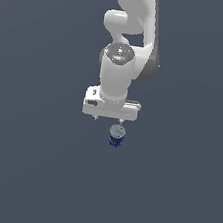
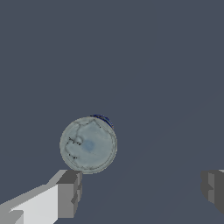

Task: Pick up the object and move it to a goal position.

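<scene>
Wrist view, can (image 2: 88,145) upright, ahead of open gripper (image 2: 142,190), untouched

Robot arms: we count one, a white arm (image 1: 122,59) seen in the exterior view.
Grippers: we count one, the white gripper (image 1: 110,118) at the arm's lower end.
Gripper fingers: we count two in the wrist view, one grey finger (image 2: 70,193) and a second finger (image 2: 214,188) at the opposite side of the frame.
Cans: we count one, a small can (image 2: 89,145) with a dark blue body and pale grey-blue round top; the exterior view shows the same single can (image 1: 116,135).
Surfaces: we count one, a plain dark grey-blue ground (image 1: 23,171).
Other loose things: we count none.
</scene>
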Controlling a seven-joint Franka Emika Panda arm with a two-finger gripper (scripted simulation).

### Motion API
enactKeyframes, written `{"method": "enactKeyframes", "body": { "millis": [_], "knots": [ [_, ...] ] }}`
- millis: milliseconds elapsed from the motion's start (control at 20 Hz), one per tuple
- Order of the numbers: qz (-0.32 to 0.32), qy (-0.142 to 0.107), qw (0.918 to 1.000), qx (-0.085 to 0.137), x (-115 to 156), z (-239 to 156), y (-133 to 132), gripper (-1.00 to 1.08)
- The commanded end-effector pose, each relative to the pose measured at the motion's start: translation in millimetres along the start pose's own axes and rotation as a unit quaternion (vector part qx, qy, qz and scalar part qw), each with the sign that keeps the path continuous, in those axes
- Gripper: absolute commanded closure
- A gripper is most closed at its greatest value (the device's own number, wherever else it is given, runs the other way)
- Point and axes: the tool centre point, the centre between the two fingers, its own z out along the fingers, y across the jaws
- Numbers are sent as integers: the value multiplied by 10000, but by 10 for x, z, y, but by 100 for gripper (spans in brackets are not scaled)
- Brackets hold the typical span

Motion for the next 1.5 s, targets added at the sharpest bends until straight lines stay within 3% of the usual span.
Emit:
{"method": "enactKeyframes", "body": {
  "millis": [0, 650, 1200, 1450],
  "knots": [
    [0, 0, 10000, 0, 0, 0, 0, -92],
    [23, 56, 10000, 78, 47, -30, 77, -92],
    [-488, 57, 9987, 109, 50, 396, -417, -92],
    [-537, 50, 9985, 116, 43, 437, -467, -92]
  ]
}}
